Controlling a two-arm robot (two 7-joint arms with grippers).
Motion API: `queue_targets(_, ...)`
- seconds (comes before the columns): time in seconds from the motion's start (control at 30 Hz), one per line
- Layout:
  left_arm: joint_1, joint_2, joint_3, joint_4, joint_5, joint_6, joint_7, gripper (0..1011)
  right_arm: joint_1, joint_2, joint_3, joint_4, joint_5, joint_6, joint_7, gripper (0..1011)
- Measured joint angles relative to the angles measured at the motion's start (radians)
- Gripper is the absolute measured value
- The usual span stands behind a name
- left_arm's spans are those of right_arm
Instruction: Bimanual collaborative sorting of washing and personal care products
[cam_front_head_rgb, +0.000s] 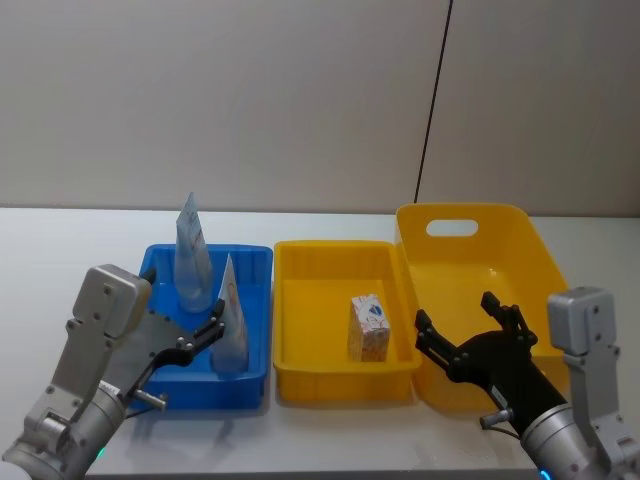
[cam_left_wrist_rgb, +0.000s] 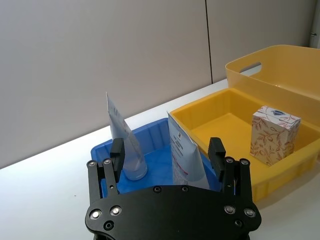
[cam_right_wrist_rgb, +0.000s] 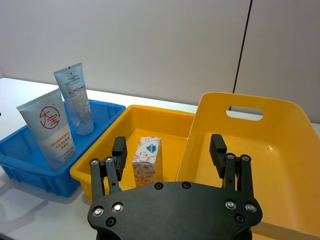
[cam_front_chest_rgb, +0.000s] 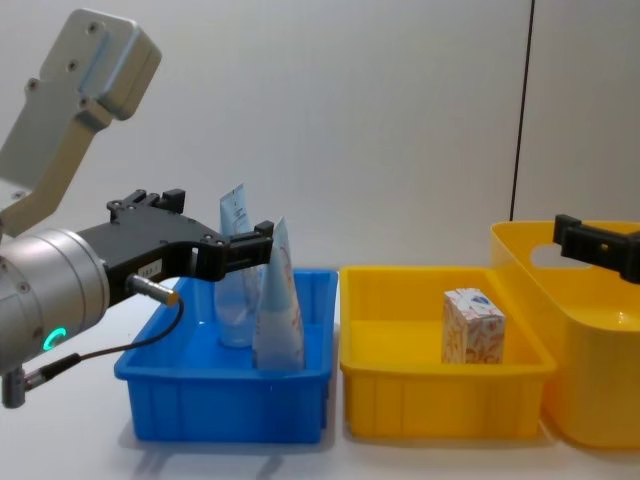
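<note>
Our left gripper (cam_front_head_rgb: 205, 335) hangs with its jaws spread and empty at the near tall pale-blue-and-white soft tube (cam_front_head_rgb: 231, 318), which stands upright on its cap in the blue plastic bin (cam_front_head_rgb: 255, 262); in the left wrist view the tube rises straight ahead between the two fingers (cam_left_wrist_rgb: 216, 151), its long axis vertical and its flat face turned roughly towards us. A second such tube (cam_front_head_rgb: 192, 252) stands farther back in the same bin, beyond the jaws. Our right gripper (cam_front_head_rgb: 470, 335) hovers released and holding nothing over the large yellow plastic basket with a handle slot (cam_front_head_rgb: 520, 225), and the small beige patterned carton (cam_front_head_rgb: 368, 327) stands upright to the jaws' left in the shallow yellow plastic tray (cam_front_head_rgb: 295, 255). We judge the left arm nearer the tubes and the right nearer the carton. The right wrist view shows the near tube's red circular print, which the chest view's side-on look hides; the chest view shows the left fingertips level with the tube's upper part.
</note>
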Motion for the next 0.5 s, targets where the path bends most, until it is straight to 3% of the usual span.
queue_targets(0.5, 0.000, 0.000, 0.000, 0.000, 0.000, 0.000, 0.000, 1002, 0.000, 0.000, 0.000, 0.000, 0.000, 0.000, 0.000, 1003)
